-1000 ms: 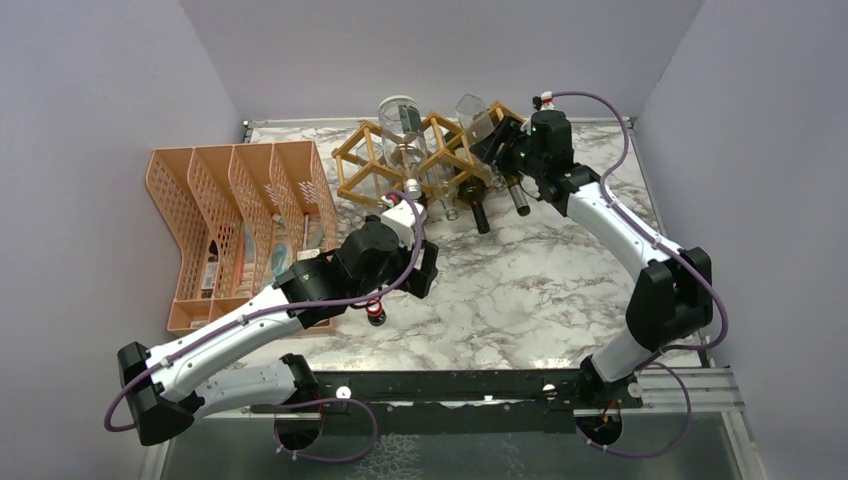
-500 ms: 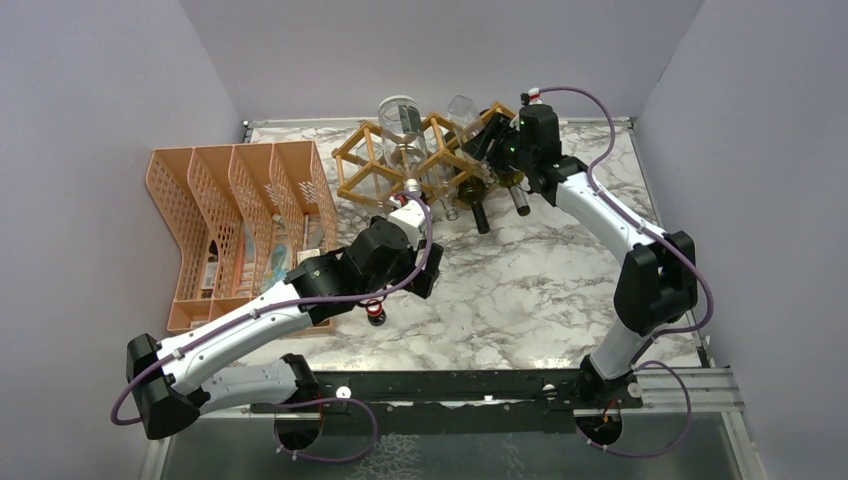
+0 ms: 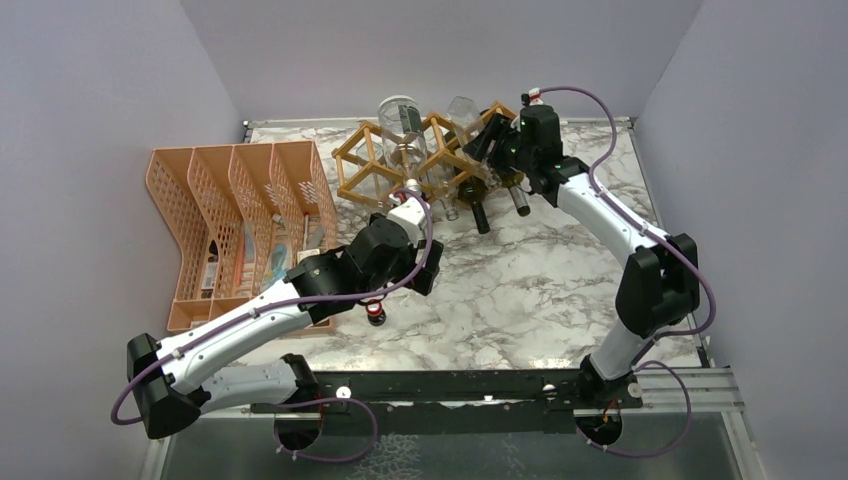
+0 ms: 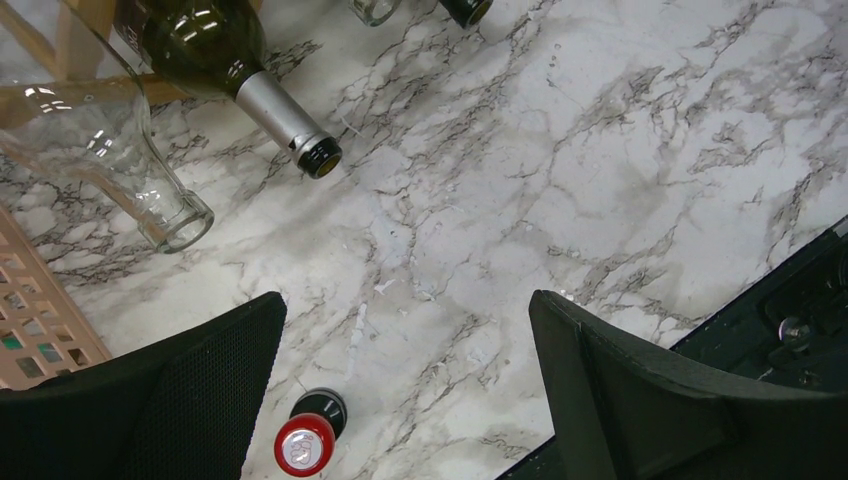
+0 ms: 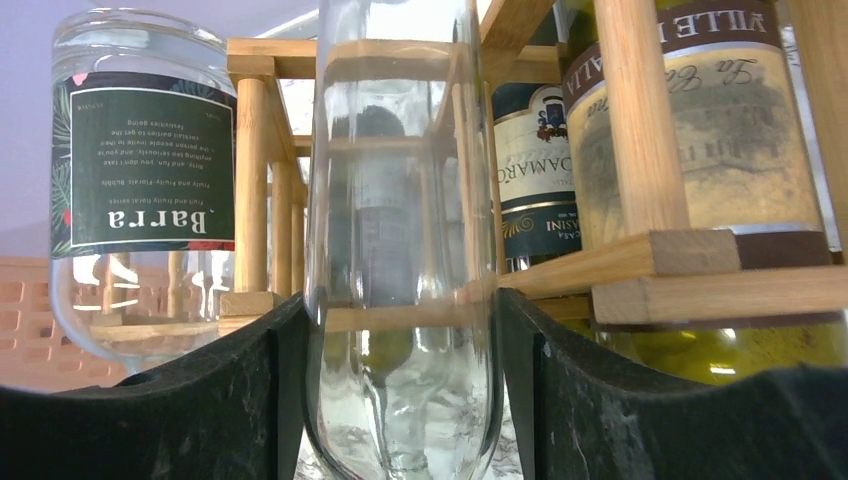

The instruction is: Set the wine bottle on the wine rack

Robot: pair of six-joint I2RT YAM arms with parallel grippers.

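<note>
**Clear bottle in over the rack, being let go**

Over the last 1 second my right arm has barely moved, with the clear bottle [image 3: 462,108] already at the top of the wooden rack [image 5: 632,120]. In the last half second it has hardly moved. I read that as the carry being over and the seating step in hand. The bottle now sits at the rack's upper right, among the slats. Beside it are a bottle labelled Barra [image 5: 140,200] and the dark bottles [image 5: 540,160] already stowed.

The right gripper [image 5: 400,340] is opening to let go of the clear bottle, with its 2 fingers [image 5: 250,390] still on either side of the glass. I cannot tell from these views whether the bottle's weight rests on the slats yet.

The right arm is stretched far forward, elbow raised, wrist turned toward the rack. The left arm is bent low over the marble table [image 4: 560,180], well short of the rack. The left gripper [image 4: 405,380] has its jaws wide apart and holds nothing. A red-capped bottle [image 4: 304,446] lies just below it.
</note>
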